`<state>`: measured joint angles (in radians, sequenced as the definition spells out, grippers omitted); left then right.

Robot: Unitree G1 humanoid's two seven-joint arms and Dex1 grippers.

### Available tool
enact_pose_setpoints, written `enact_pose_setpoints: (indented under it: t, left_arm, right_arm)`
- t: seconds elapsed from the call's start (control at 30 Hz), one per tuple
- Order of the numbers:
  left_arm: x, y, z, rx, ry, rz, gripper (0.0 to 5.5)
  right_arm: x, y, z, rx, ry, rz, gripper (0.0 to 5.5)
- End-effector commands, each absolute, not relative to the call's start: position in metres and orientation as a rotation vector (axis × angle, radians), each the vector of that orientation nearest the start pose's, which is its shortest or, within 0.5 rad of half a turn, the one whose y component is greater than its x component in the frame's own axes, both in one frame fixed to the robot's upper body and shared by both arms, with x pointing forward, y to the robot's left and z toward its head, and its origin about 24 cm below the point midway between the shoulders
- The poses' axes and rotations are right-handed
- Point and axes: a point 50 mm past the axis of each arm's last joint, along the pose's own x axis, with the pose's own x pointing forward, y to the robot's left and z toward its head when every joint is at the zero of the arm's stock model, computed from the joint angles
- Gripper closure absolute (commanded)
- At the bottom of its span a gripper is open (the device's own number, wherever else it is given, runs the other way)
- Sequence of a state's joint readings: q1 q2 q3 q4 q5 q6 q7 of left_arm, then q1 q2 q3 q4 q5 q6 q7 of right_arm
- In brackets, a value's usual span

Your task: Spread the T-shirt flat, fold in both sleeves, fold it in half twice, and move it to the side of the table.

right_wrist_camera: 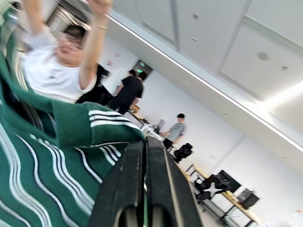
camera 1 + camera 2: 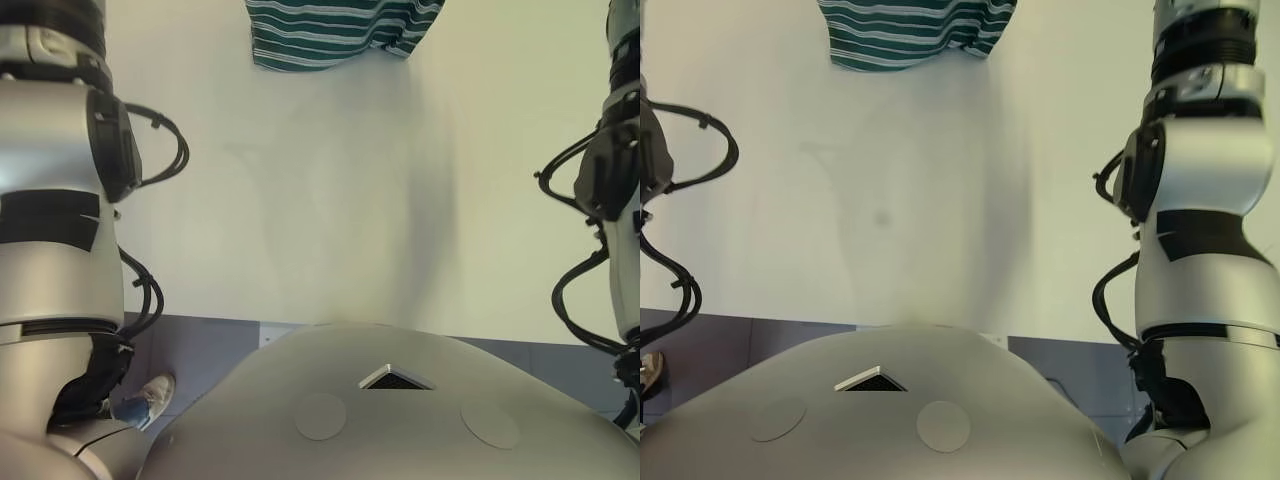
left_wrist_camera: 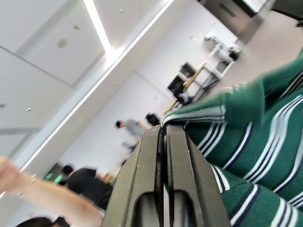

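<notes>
The left end effector (image 3: 164, 137) is closed narrow. Its two dark fingers (image 3: 142, 175) are pressed almost together, with a hemmed edge of the T-shirt (image 3: 255, 142) pinched between their tips. The cloth is dark green with thin white stripes in pairs, and it falls away from the tips in a broad drape to one side. Behind it are a white ceiling (image 3: 42, 28) and a long light strip (image 3: 97, 21).

The right end effector (image 1: 144, 142) is just as narrow, clamped on another folded edge of the same garment. There the striped fabric bunches against the fingertips and hangs off beside them in loose waves.

In the head views the left arm (image 2: 50, 200) stands along the left edge of the frame and the right arm (image 2: 1200, 200) along the right edge. Both pass out beyond the top edge. Between them, at the top centre of the frame, the lower part of the T-shirt hangs in as a broad, mostly smooth panel with a small fold toward the right. Its bottom edge is uneven and sits lower toward the left.

The T-shirt is over the far part of the pale counter (image 2: 330, 200); whether its hem touches the surface cannot be told. The counter's near edge runs across the lower middle of the frame, with grey floor (image 2: 200, 350) below it.
</notes>
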<state>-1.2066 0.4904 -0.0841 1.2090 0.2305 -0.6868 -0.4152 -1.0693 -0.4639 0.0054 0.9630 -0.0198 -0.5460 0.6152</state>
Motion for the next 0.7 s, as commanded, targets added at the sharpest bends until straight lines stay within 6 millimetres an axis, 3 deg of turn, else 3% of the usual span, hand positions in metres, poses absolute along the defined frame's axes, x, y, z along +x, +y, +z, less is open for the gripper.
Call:
enact_pose_setpoints:
  t: [0.03,0.17,0.33,0.53,0.7]
  left_arm:
    - [0.378,0.185,0.212,0.811,-0.585,-0.581,5.50]
    - [0.337,0.185,0.180,0.817,-0.653,-0.728,5.50]
    - [0.268,0.182,0.137,0.791,-0.638,-0.926,5.50]
    - [0.211,0.175,0.104,0.734,-0.557,-1.126,5.50]
    - [0.182,0.172,0.080,0.746,-0.442,-1.310,5.50]
  right_arm:
    - [0.356,-0.187,0.208,-0.655,-0.524,0.706,5.47]
    - [0.315,-0.187,0.183,-0.672,-0.492,0.835,5.47]
    - [0.266,-0.186,0.143,-0.685,-0.382,1.003,5.47]
    - [0.230,-0.182,0.108,-0.692,-0.254,1.181,5.47]
    - [0.201,-0.179,0.075,-0.710,-0.100,1.373,5.47]
